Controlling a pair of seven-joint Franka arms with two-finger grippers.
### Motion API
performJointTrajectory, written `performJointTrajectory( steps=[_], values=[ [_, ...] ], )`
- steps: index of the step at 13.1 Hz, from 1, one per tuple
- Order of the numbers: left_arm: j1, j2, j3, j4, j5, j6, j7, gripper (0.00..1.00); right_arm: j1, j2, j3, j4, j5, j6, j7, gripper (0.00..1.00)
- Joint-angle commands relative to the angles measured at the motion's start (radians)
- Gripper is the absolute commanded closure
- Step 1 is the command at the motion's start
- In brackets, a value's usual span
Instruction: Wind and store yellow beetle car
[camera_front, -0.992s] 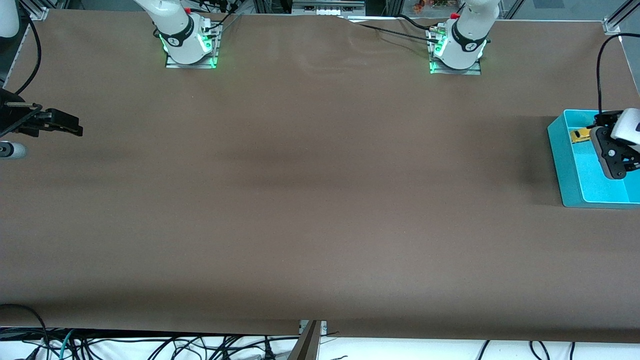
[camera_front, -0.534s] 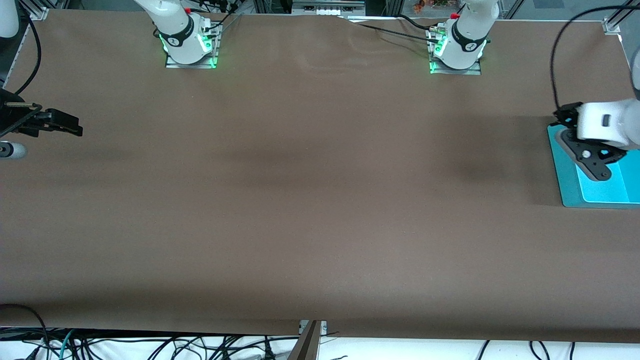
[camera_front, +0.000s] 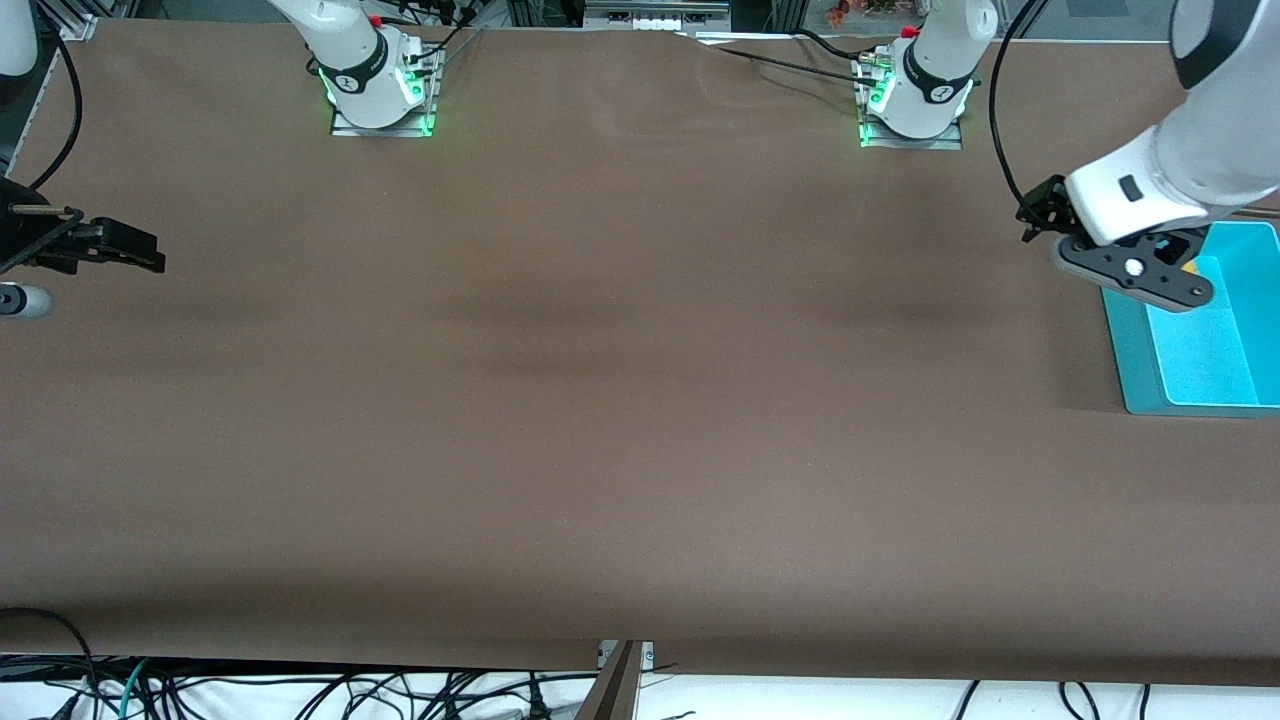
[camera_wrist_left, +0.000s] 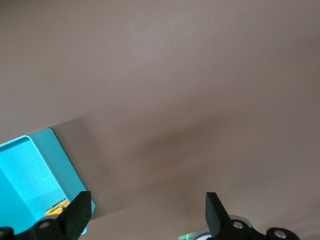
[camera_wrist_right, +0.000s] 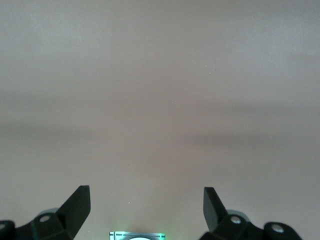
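Observation:
The yellow beetle car (camera_wrist_left: 56, 206) lies inside the teal bin (camera_wrist_left: 30, 175) at the left arm's end of the table. In the front view only a yellow sliver of the car (camera_front: 1190, 268) shows past the left hand, inside the bin (camera_front: 1125, 345). My left gripper (camera_front: 1135, 272) hangs above the bin's wall that faces the table's middle. Its jaws stand open and empty (camera_wrist_left: 147, 202), apart from the car. My right gripper (camera_front: 125, 250) waits open and empty (camera_wrist_right: 146, 197) over the right arm's end of the table.
Brown cloth covers the whole table. The two arm bases (camera_front: 380, 95) (camera_front: 912, 100) stand with green lights along the edge farthest from the front camera. A grey cylinder (camera_front: 22, 300) sits at the right arm's end, and cables (camera_front: 300, 690) hang below the near edge.
My left gripper has risen out of the bin and swung toward the table's middle, leaving the car lying in the bin. The right arm has not moved.

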Motion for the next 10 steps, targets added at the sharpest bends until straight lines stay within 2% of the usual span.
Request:
performJointTrajectory(
  steps=[1, 2, 4, 10],
  values=[
    [-0.018, -0.142, 0.043, -0.188, -0.044, 0.138, -0.125, 0.0, -0.005, 0.009, 0.0, 0.022, 0.016, -0.007, -0.007, 0.0],
    [-0.036, -0.165, 0.05, -0.215, -0.044, 0.159, -0.197, 0.0, -0.005, 0.009, 0.0, 0.022, 0.016, -0.007, -0.007, 0.0],
    [-0.103, -0.166, 0.121, -0.215, -0.042, 0.164, -0.243, 0.0, -0.005, 0.009, 0.0, 0.022, 0.015, -0.007, -0.004, 0.0],
    [-0.113, -0.155, 0.121, -0.204, -0.045, 0.164, -0.246, 0.0, -0.005, 0.01, 0.0, 0.023, 0.016, 0.001, 0.015, 0.0]
  ],
)
